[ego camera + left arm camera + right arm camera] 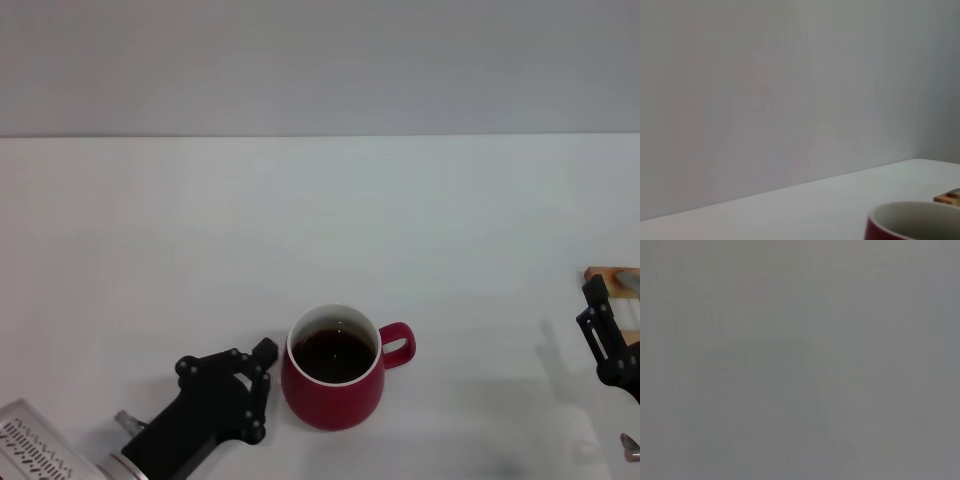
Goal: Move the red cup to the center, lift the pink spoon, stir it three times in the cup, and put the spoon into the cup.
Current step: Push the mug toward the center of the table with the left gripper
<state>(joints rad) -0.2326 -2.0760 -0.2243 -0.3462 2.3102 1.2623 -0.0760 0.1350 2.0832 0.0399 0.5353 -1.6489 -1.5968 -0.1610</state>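
The red cup (335, 385) stands near the table's front, at the middle, with dark liquid inside and its handle pointing right. Its rim also shows in the left wrist view as the red cup (912, 222). My left gripper (262, 392) sits just left of the cup, shut, with its fingertips close to the cup's wall and not around it. At the right edge my right gripper (590, 302) is open beside a wooden rest (608, 274). A pale sliver (626, 272) on that rest may be the pink spoon; most of it is out of view.
The white table (320, 220) runs back to a grey wall. The wooden rest (947, 199) shows beyond the cup in the left wrist view. A grey ribbed part (35, 445) of my left arm sits at the front left corner. The right wrist view shows only grey.
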